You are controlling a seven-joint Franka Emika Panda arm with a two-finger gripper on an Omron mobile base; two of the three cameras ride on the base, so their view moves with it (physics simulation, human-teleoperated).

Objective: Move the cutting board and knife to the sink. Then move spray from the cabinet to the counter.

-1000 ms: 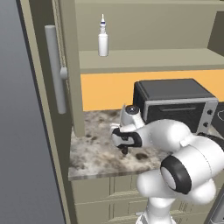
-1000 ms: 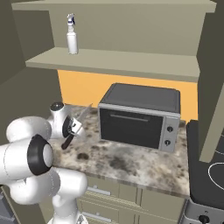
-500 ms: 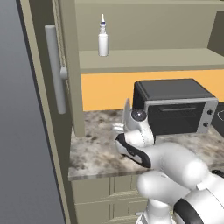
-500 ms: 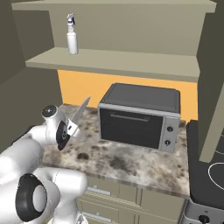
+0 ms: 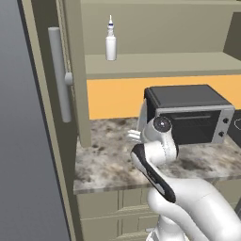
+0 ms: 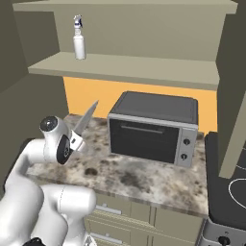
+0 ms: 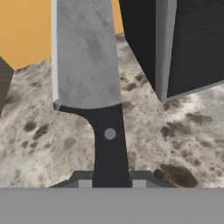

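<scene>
Knife (image 7: 94, 87): silver-grey blade w/ black handle, one rivet, handle end clamped in gripper (image 7: 109, 183); blade tip angled up above the counter (image 6: 144, 175), near the toaster oven. Counter: speckled grey-brown marble-look slab, pale edge. Spray (image 5: 110, 41): small white bottle, narrow neck, upright on open cabinet shelf (image 5: 155, 63). Cabinet: beige-olive, door open, long grey bar handle.

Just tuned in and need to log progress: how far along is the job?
Nothing looks finished yet. In hand: the claw grips the knife by its black handle, blade raised above the counter beside the toaster oven. Left: the spray is on the cabinet shelf, untouched.
</scene>
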